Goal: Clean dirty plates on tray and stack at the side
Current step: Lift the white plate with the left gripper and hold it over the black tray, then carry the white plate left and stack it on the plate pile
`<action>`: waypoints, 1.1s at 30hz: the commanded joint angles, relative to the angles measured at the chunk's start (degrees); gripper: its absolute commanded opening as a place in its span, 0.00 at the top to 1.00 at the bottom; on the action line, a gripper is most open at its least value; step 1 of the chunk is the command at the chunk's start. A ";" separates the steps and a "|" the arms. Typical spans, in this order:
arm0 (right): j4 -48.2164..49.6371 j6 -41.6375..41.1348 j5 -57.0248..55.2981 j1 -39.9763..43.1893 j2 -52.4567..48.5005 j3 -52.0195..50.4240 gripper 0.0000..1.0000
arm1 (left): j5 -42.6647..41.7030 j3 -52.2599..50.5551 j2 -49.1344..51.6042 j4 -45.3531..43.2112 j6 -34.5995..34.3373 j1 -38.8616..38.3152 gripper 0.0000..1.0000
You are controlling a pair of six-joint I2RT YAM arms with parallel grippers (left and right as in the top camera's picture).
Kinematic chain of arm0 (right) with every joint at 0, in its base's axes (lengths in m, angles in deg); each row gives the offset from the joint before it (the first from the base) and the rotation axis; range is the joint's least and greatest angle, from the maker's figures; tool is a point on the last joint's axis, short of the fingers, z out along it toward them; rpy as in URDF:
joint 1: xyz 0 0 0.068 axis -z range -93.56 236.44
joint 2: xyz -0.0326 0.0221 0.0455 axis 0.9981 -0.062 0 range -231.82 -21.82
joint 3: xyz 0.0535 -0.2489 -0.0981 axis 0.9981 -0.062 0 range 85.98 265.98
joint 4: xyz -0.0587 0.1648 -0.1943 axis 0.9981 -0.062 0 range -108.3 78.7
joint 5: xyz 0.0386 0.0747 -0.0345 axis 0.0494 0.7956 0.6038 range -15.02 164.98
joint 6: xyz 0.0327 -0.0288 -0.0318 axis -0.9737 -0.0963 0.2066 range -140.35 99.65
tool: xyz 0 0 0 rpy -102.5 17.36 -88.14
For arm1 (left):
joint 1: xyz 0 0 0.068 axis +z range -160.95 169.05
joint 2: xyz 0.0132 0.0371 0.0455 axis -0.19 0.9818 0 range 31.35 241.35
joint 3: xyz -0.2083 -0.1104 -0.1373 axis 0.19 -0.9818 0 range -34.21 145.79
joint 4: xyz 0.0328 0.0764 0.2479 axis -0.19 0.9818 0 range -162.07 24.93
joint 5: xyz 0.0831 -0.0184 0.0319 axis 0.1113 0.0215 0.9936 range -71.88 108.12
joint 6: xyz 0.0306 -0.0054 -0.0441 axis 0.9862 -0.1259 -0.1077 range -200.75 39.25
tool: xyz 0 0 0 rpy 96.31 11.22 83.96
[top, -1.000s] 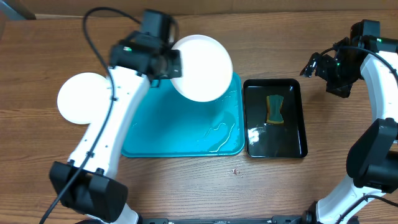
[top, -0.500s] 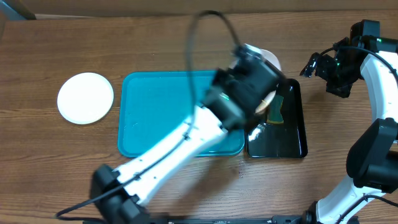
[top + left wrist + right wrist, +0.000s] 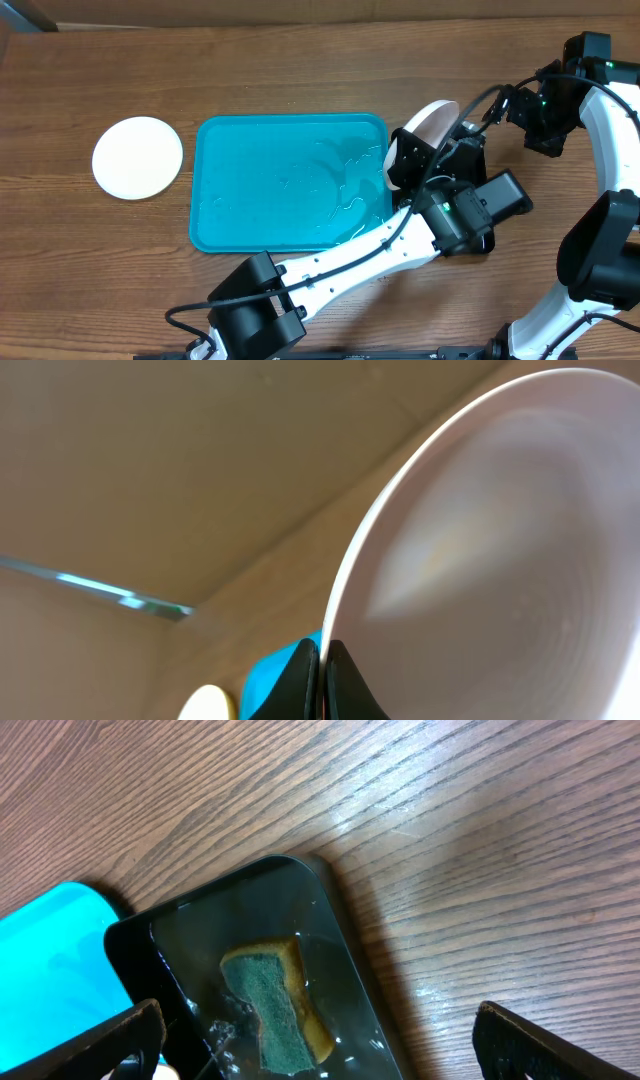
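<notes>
My left gripper (image 3: 418, 152) is shut on the rim of a white plate (image 3: 432, 122) and holds it on edge above the black tray's left end. In the left wrist view the fingers (image 3: 322, 682) pinch the rim, and the plate (image 3: 490, 560) fills the right side. The turquoise tray (image 3: 290, 190) lies wet, with no plate on it. Another pale plate (image 3: 137, 157) lies flat on the table to its left; whether it is a stack I cannot tell. My right gripper (image 3: 518, 106) is open and empty above the table's far right.
The narrow black tray (image 3: 335, 925) holds water and a green-and-yellow sponge (image 3: 275, 1005); my left arm covers most of it in the overhead view. The turquoise tray's corner (image 3: 55, 970) shows beside it. The left arm (image 3: 340, 260) crosses the table's front.
The left arm has swung the white plate from above the turquoise tray's far edge rightward to over the black tray. The right arm has not moved.
</notes>
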 commanded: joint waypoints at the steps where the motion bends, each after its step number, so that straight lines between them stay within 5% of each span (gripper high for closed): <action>1: 0.33 0.00 -0.13 0.13 0.66 0.42 0.00 | -13.00 1.38 -5.81 0.48 -0.35 4.50 0.96; 6: 0.33 -0.02 -0.13 0.13 0.66 0.42 0.00 | -34.34 1.38 -12.31 5.51 -7.48 16.70 0.96; 14: 0.33 -0.02 -0.13 0.13 0.66 0.42 0.00 | -60.81 1.33 -14.10 19.39 -12.90 49.05 0.96; 22: 0.33 -0.02 -0.13 0.13 0.66 0.42 0.00 | -65.77 1.27 -10.36 27.08 -12.98 79.93 0.96; 33: 0.33 0.00 -0.13 0.13 0.66 0.42 0.00 | -67.58 1.22 -1.62 24.24 -14.21 95.12 0.92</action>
